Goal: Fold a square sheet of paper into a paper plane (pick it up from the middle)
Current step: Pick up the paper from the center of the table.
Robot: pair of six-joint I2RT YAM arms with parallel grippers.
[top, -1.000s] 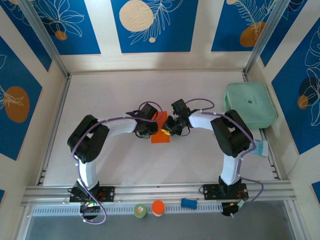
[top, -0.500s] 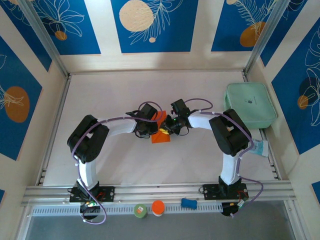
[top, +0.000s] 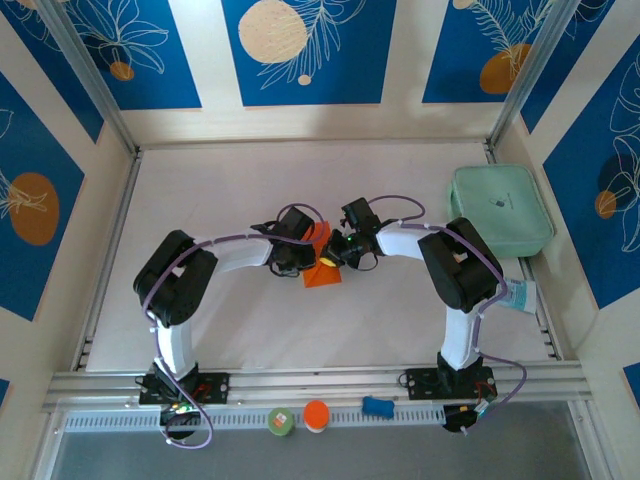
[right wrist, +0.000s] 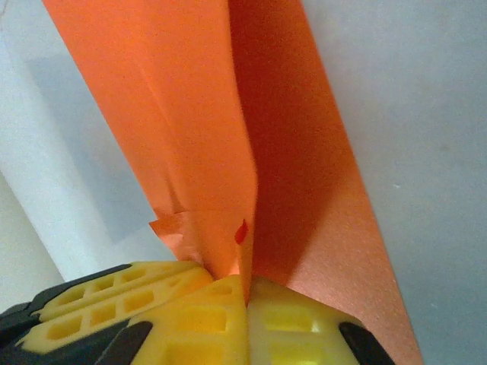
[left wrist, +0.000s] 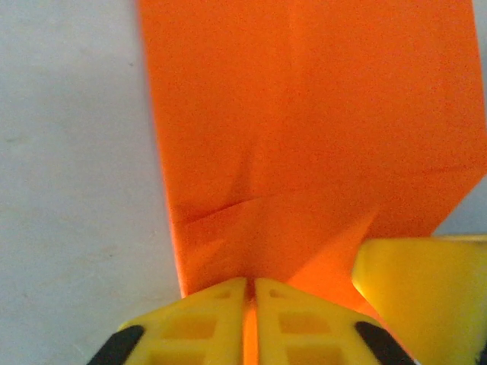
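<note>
Hardly budged, the square sheet of paper sits in the middle of the tabletop, while the right pincer has crept a touch toward the left pincer. The right is clamped tight on its folded edge, the left rests on top of the sheet, nearly tip to tip, crease running straight away from the right one. Open surface surrounds them; the mint-green case lies well apart, rightward.

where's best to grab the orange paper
Probably a thin edge, pinched edge-on from the side: the paper is flat and creased, offering little to grasp from above. The left gripper rests on the paper's face and the right gripper is shut on an edge, coming from opposite sides.
</note>
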